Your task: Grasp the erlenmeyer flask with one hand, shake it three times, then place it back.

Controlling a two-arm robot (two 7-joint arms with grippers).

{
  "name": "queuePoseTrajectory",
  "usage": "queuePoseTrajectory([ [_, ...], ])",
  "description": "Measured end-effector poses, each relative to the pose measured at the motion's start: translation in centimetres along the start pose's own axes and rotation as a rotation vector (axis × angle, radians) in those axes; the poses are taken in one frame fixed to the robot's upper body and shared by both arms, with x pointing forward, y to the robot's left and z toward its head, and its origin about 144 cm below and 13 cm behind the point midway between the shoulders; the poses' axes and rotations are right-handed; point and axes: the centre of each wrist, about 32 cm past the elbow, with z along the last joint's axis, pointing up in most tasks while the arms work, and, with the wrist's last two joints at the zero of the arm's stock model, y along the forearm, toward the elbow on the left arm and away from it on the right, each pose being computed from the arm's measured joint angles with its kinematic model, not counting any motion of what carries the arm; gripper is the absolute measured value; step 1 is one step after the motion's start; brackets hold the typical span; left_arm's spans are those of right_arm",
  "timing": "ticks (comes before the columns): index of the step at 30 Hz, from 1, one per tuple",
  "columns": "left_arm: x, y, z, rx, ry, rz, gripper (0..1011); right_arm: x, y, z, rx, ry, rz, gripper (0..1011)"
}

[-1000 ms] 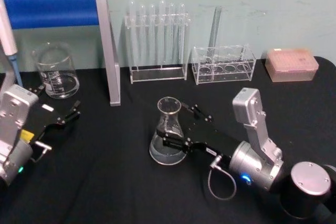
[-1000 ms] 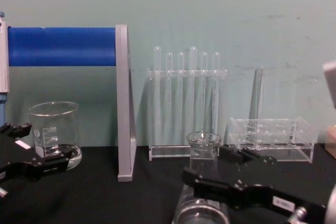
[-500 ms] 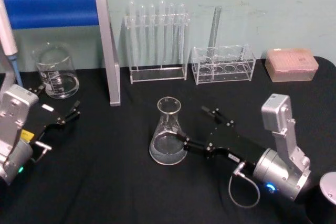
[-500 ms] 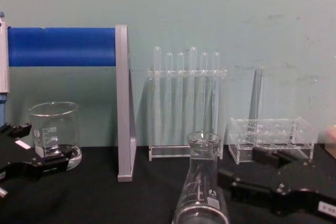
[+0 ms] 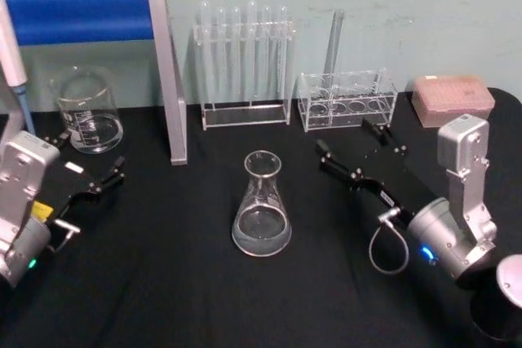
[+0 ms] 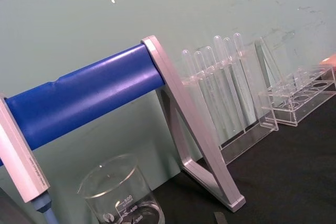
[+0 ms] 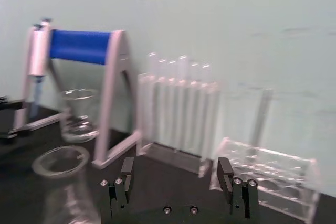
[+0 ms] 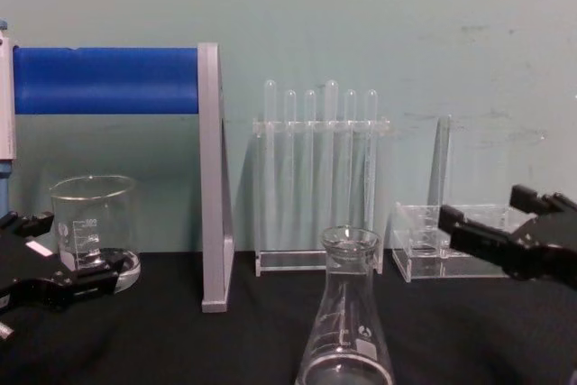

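The flask (image 5: 262, 205) stands upright on the black table (image 5: 179, 283), well clear of the right gripper (image 5: 352, 146) with its jaws spread toward the racks (image 5: 347, 99); any retreat should avoid those racks, while the left gripper (image 5: 91, 165) rests open near the beaker (image 5: 86, 112).

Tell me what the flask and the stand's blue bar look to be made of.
Flask: clear glass by the look; see-through walls, glossy highlights, printed white graduations. It could be clear plastic, but that seems less likely.
Blue bar: smooth, slightly glossy blue covering, probably plastic or foam sleeve; its grey end plate looks like brushed metal.
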Motion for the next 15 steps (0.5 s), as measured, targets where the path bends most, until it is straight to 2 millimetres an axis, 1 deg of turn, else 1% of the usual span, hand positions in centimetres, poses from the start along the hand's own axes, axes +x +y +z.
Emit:
queuePoseTrajectory([
  [6, 0.0, 0.0, 0.0, 0.000, 0.000, 0.000, 1001, -0.5, 1.3, -0.9, 0.019, -0.039, -0.089, 1000],
  [10, 0.0, 0.0, 0.0, 0.000, 0.000, 0.000, 1001, -0.9, 2.5, -1.9, 0.003, -0.064, -0.131, 1000],
  [15, 0.0, 0.0, 0.0, 0.000, 0.000, 0.000, 1001, -1.2, 3.5, -3.0, -0.033, -0.082, -0.171, 1000],
])
